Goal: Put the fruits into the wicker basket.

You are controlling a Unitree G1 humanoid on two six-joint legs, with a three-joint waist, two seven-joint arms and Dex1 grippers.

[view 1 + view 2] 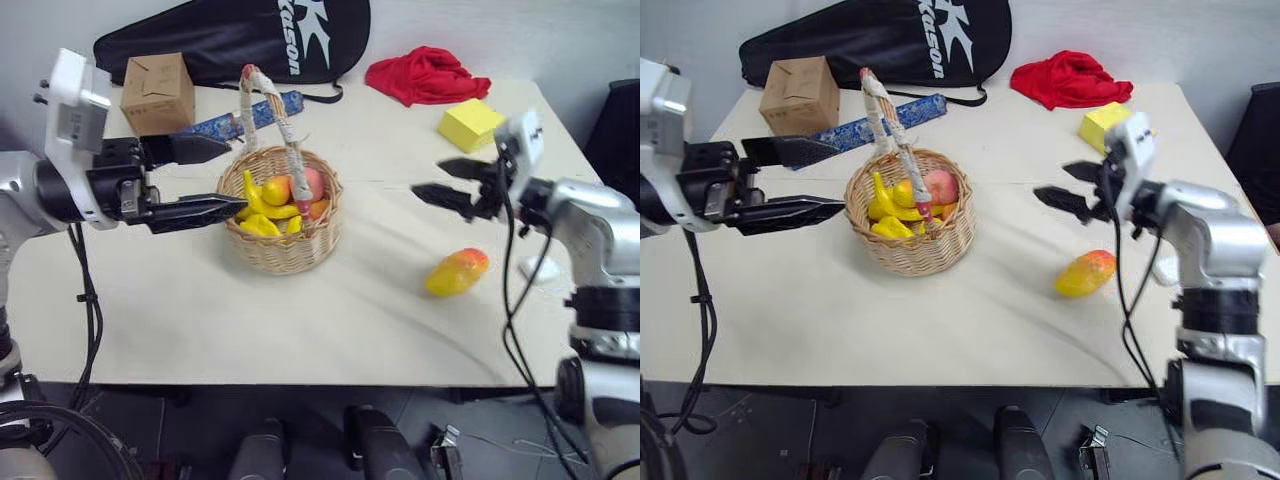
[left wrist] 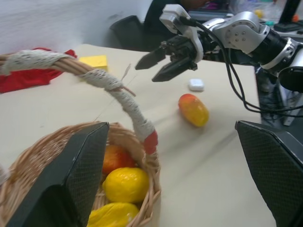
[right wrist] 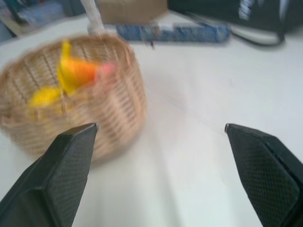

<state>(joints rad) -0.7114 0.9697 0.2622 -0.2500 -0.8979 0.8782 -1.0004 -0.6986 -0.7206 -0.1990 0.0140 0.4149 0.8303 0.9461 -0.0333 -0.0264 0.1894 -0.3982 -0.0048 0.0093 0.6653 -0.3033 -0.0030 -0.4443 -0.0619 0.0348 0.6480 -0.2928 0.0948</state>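
One black racket bag (image 1: 240,35) lying along the far edge of the table (image 1: 300,330), bearing white lettering reading in part "Kason". One cardboard box (image 1: 158,92) sitting near the far left corner, no readable print. One blue patterned strip (image 1: 245,115) lying just beside the box, partly behind the basket handle. One red cloth (image 1: 427,75) crumpled at the far edge, right of the bag. One yellow block (image 1: 470,124) sitting near the far right corner. One small white case (image 2: 196,84) resting near the right edge.

One wicker basket (image 1: 281,245) standing about mid-table, left of centre, handle arching up, wrapped in pale tape with reddish marks. Holding yellow bananas (image 1: 262,205), one peach (image 1: 311,182) and one orange-yellow mango (image 1: 276,189) at least; exact count inside not being readable.

One loose mango (image 1: 457,272) lying on the table toward the right edge, well apart from the basket, near the white case.

Two grippers. Left gripper (image 1: 225,178) hovering just beside the basket's left rim, fingers spread wide, holding nothing, one finger reaching toward the handle, the other toward the rim. Right gripper (image 1: 435,178) hanging above the table between basket and right edge, fingers parted, holding nothing, pointing toward the basket; loose mango lying below it and nearer the front edge, not touching.
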